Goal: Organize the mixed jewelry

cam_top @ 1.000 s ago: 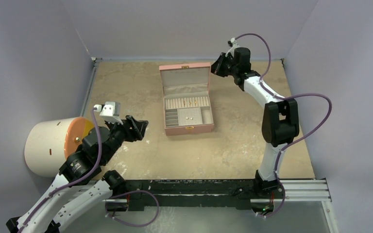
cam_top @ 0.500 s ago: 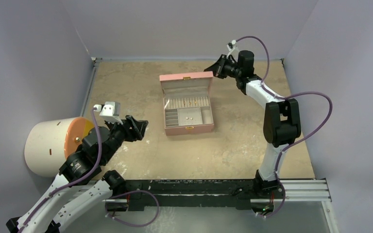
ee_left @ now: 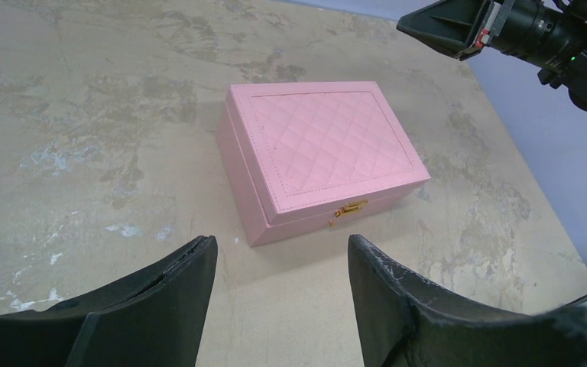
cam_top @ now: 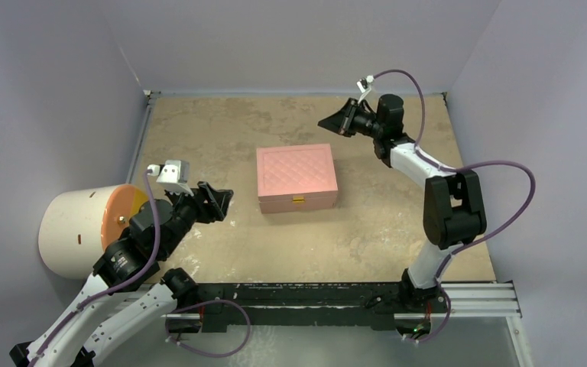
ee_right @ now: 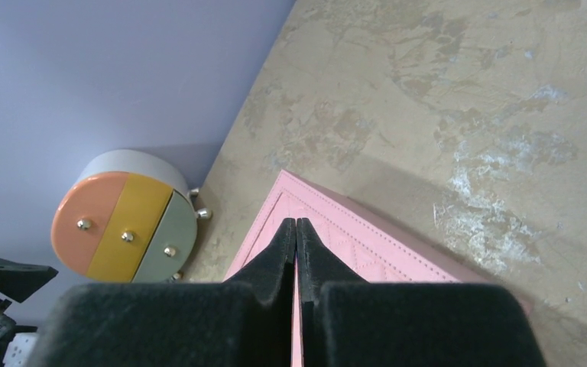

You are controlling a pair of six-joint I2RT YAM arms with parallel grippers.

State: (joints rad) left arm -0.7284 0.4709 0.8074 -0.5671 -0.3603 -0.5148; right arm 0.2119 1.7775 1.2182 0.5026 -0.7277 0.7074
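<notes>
Lavender walls (cam_top: 298, 46) enclose a mottled beige tabletop (cam_top: 199, 138). At the far left of the top view we see a round cream cabinet with an orange, yellow and grey-green drawer front (cam_top: 76, 229). Just right of it, the left gripper (ee_left: 280, 248) hangs with its fingers spread wide, empty, facing a pink quilted rectangular box (ee_left: 329, 145) at centre frame. The box's lid is down and its gold clasp (ee_left: 349, 208) is on the near side. Toward the upper right, the right gripper (ee_right: 296, 229) hovers above the box's far edge, fingers pressed together. We cannot see the mixed jewelry, as the lid hides the box's inside.

Even, soft overhead light, faint shadows, no glare, wrist views sharp, near gripper edges slightly blurred
</notes>
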